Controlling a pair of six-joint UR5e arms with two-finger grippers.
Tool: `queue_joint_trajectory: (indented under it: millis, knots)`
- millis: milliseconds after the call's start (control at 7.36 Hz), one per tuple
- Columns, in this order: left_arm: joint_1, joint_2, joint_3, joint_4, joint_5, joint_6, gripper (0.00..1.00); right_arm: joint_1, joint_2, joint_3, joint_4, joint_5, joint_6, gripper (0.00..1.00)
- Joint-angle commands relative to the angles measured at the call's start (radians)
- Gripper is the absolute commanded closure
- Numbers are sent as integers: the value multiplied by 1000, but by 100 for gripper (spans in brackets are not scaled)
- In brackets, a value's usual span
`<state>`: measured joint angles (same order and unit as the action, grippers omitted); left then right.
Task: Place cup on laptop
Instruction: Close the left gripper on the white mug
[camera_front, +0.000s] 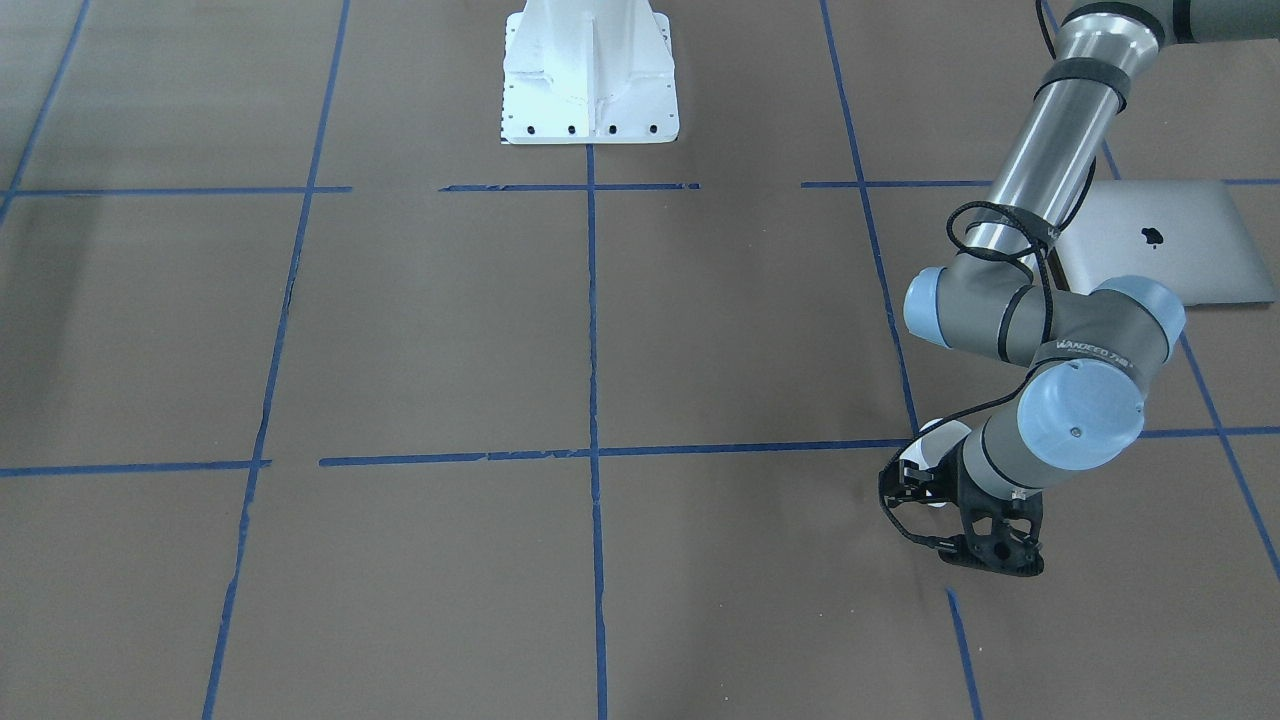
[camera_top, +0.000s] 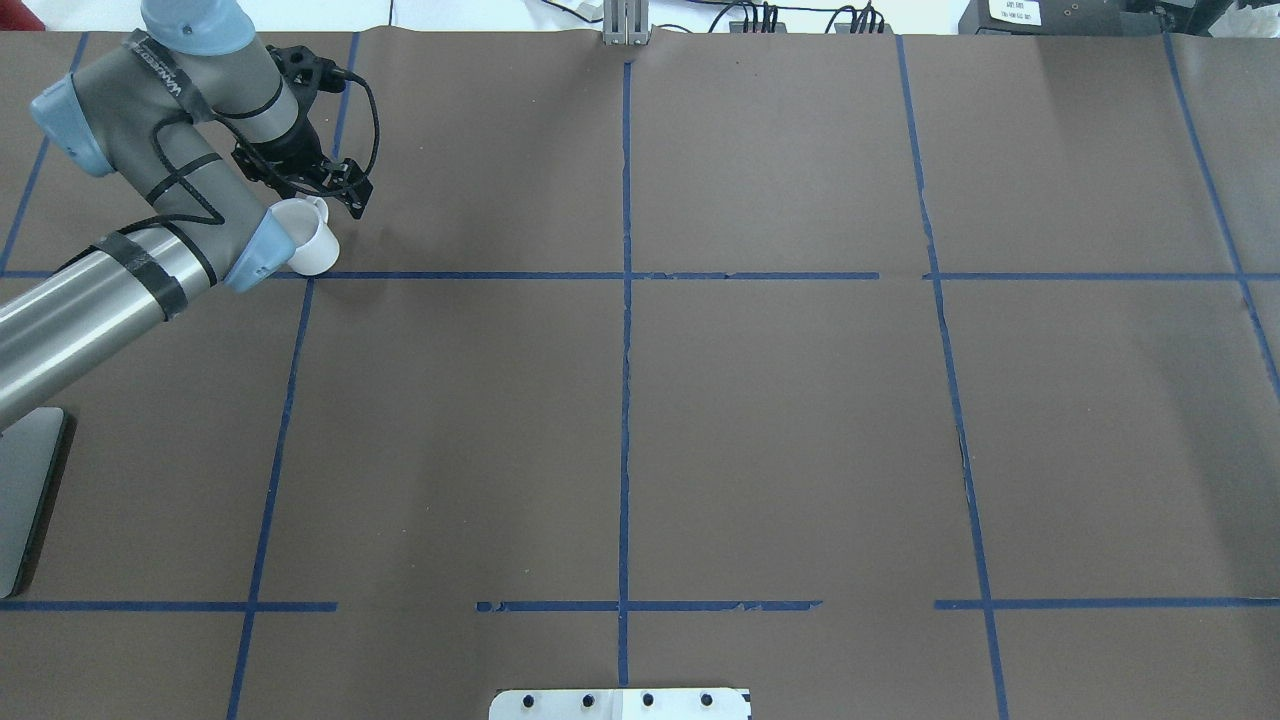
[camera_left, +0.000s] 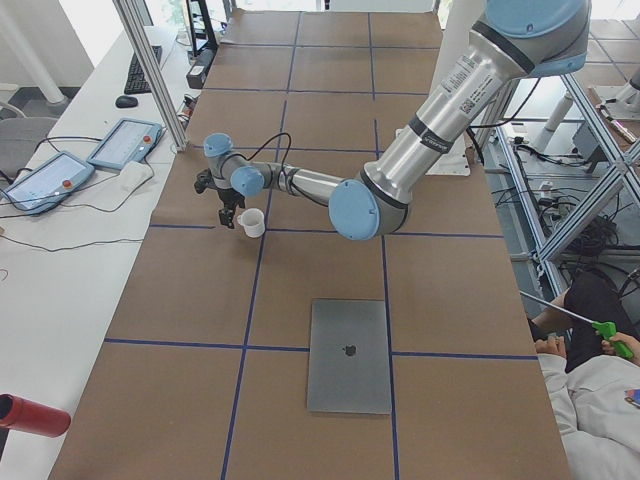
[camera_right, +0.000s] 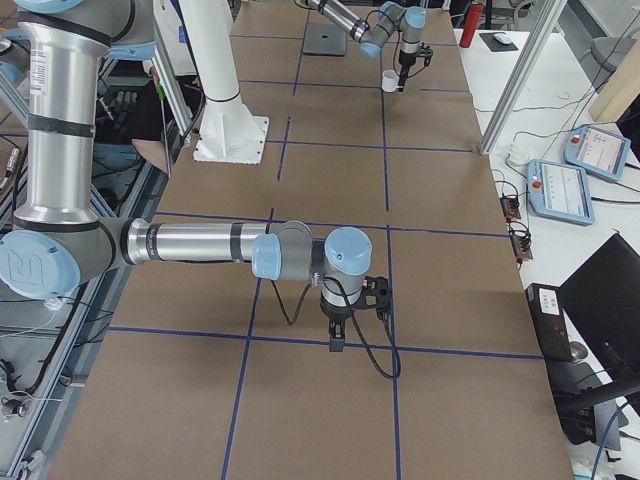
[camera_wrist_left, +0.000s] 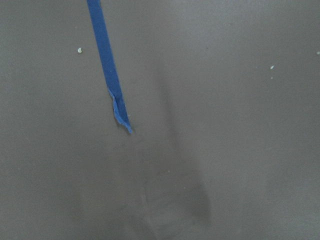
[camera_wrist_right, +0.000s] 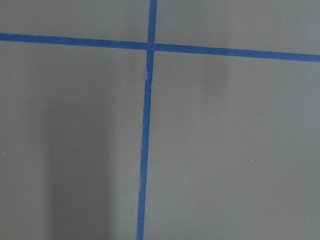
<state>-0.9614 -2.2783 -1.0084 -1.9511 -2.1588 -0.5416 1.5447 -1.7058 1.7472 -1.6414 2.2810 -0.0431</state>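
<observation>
The white cup (camera_top: 312, 243) stands upright by a blue tape crossing at the far left; it also shows in the front view (camera_front: 938, 443) and the left view (camera_left: 252, 222). My left gripper (camera_top: 350, 198) points down with its fingers right against the cup's handle side (camera_front: 905, 488). I cannot tell whether it is closed on the cup. The silver-grey laptop (camera_front: 1170, 245) lies flat and closed nearer the robot (camera_left: 349, 355), apart from the cup. My right gripper (camera_right: 338, 338) hangs over bare table far from both, and I cannot tell its state.
The white robot base (camera_front: 590, 80) is at the table's middle edge. Blue tape lines (camera_top: 625, 350) grid the brown table. Teach pendants (camera_left: 125, 143) and an aluminium post (camera_left: 150, 70) stand beyond the far edge. A red cylinder (camera_left: 30, 415) lies off the table.
</observation>
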Motion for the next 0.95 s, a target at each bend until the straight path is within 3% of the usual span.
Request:
queue_joint_trajectory:
  millis: [0, 136, 272, 815]
  knots:
    - [4, 13, 10, -3, -7, 6, 28, 0, 0, 0, 0, -1, 0, 0]
    - [6, 8, 8, 6, -12, 20, 75, 0, 0, 0, 0, 0, 0, 0]
    - [4, 8, 10, 8, -12, 20, 96, 0, 0, 0, 0, -1, 0, 0]
    - [-58, 0, -4, 76, -53, 22, 100, 0, 0, 0, 0, 0, 0, 0]
